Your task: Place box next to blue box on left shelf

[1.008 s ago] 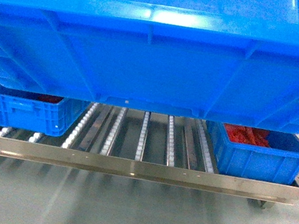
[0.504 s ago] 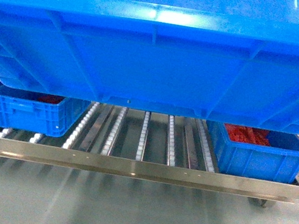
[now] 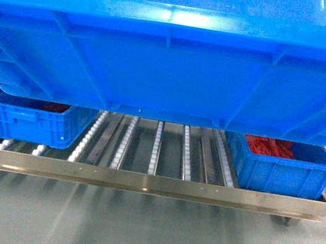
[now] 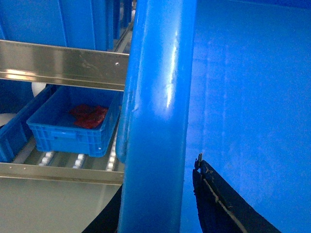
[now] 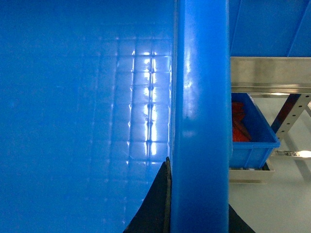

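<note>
The box (image 3: 173,61) is being held by both grippers, L gripper (image 4: 160,213) and R gripper (image 5: 194,213) each clamping a short-end rim, fingers straddling it. Long axis is running crosswise between the arms, hanging above and in front of the left shelf (image 3: 140,181), over the bare roller gap betw. two small crates (image 3: 35,119). Bright blue, ribbed, empty inside.

bright, even light | glare on box (image 3: 172,67) rim | slightly soft focus

Left hand (image 4: 160,208) and right hand (image 5: 194,208) each straddle a side rim of the box (image 3: 172,67), clamped on.
</note>
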Motion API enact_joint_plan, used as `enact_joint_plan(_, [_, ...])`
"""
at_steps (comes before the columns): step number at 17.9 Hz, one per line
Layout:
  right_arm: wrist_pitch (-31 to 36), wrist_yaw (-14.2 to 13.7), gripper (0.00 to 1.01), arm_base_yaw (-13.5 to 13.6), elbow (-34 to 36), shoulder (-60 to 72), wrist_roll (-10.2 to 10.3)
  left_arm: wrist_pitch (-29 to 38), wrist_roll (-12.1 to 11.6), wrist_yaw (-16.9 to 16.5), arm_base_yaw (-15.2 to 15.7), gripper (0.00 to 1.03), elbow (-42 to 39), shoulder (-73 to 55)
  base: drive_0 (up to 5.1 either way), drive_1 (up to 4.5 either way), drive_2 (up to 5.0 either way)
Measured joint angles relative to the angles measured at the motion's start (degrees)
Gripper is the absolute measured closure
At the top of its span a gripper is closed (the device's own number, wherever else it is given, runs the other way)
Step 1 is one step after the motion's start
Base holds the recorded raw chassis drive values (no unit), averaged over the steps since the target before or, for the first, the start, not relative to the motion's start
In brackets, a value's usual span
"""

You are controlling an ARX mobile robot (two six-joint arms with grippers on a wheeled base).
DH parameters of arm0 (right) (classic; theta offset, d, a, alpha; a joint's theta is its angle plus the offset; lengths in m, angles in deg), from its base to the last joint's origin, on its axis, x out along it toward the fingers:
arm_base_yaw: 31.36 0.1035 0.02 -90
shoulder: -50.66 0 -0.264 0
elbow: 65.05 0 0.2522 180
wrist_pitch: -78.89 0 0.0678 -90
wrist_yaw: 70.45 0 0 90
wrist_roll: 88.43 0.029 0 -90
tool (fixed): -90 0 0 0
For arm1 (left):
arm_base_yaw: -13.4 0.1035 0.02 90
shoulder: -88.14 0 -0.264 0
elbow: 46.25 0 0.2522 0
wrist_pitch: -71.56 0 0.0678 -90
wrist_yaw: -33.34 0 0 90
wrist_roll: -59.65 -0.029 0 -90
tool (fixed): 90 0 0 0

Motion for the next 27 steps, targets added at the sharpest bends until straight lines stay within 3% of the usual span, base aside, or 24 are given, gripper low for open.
enact_joint_plan(27, [0.02, -0.02, 0.94, 0.0, 0.0, 0.0, -0.02, 0.0, 0.04, 0.0, 0.0, 0.73, 0.0, 0.0, 0.0, 0.0, 0.0])
